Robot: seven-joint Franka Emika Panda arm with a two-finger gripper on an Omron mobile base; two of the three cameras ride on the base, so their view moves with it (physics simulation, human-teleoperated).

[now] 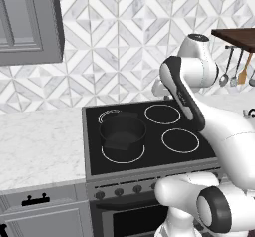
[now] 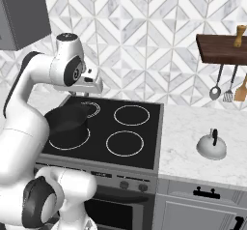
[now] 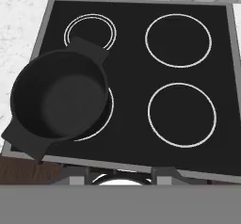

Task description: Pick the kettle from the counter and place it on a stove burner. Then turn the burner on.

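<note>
Four rings: white circles on the black glass cooktop stove (image 3: 132, 53), which has a grey front panel and a row of dark round knobs.
Pot: wide black pot with side handles (image 3: 59, 100), empty, sitting on the largest ring at the stove's front left corner and covering most of it.
Burner: mid-sized thin white ring (image 3: 182, 115) at the front right, bare; another like it lies behind, and the smallest double-lined ring sits behind the pot.
Kettle: small squat pale silver-white kettle with a thin dark upright handle (image 2: 212, 146), upright on the white marble countertop (image 2: 188, 127) right of the stove, well apart from the burner.
Shelf: dark brown wooden shelf (image 2: 222, 49) on the wall above the kettle, utensils hanging beneath.
Gripper: two-finger gripper (image 2: 94, 86) held above the middle of the stove's front part, looking down on the cooktop; whether its fingers are wide or narrow I cannot tell.
</note>
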